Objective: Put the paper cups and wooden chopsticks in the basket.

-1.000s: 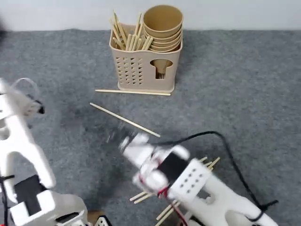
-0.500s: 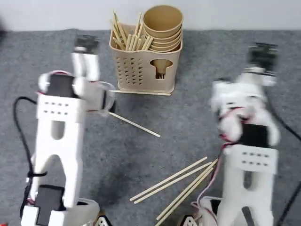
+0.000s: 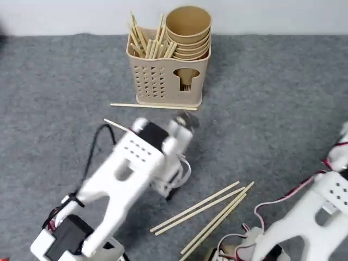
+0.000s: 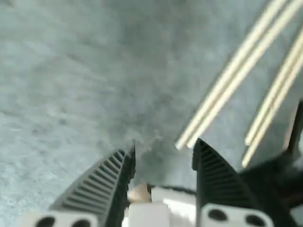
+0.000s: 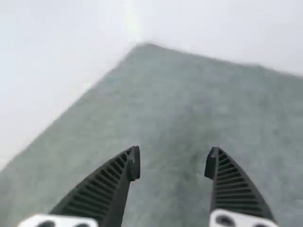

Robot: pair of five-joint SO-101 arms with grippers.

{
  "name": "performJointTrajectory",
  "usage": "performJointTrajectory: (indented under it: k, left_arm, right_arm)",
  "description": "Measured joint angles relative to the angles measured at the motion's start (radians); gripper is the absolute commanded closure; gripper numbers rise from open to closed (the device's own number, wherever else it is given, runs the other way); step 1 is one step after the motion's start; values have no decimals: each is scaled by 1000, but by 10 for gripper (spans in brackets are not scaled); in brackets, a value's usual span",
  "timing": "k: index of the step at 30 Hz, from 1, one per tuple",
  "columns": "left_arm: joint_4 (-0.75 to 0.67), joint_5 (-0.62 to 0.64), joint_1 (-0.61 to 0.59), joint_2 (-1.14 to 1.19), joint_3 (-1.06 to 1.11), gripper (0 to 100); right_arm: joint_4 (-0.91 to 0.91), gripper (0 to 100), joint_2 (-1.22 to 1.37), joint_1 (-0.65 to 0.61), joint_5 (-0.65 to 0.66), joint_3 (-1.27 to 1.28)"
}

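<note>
Chopsticks point(image 3: 204, 212) are our next concern. A loose bunch lies flat on the mat point(image 3: 283, 109), with the near ends just ahead of the left claw point(image 4: 165, 145), close beyond its tips. The bunch's long axis runs away from the claw at a slant rather than across its gap. We judge the wrist must turn before the jaws can close across a stick.

The left claw is spread wide and holds nothing. The right claw point(image 5: 173, 151) is likewise wide apart and empty. It faces bare mat with no stick ahead of it, so the left arm is the nearer one.

The basket point(image 3: 163, 81) stands well away from the left claw, on the side opposite the bunch, against the wall point(image 3: 272, 16). It already holds the cups point(image 3: 188, 24) and upright chopsticks. One stick point(image 3: 154, 106) lies just beside the basket's foot, along its front. Another point(image 3: 115, 124) pokes out from under the left arm.

The mat is grey and napped, and we think a thin stick will be hard to get a jaw under. The bunch has open room around it.
</note>
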Motion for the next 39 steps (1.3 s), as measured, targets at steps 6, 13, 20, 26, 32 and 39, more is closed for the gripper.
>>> performJointTrajectory:
  k: [6, 13, 20, 26, 32, 39]
  left_arm:
    - [-106, 51, 129, 0, 109, 670]
    - [-178, 63, 285, 0, 175, 621]
    - [-242, 103, 379, 0, 175, 621]
    - [-414, 118, 394, 14, 229, 618]
    - [-439, 114, 394, 163, 230, 618]
    - [-440, 114, 394, 296, 127, 618]
  right_arm:
    - [-66, 761, 121, 75, -35, 2]
    - [-84, 761, 155, 84, -37, 2]
    - [-84, 761, 158, 84, -37, 2]
    - [-84, 761, 158, 84, -37, 2]
    - [-84, 761, 158, 84, -37, 2]
    - [-84, 761, 158, 84, -37, 2]
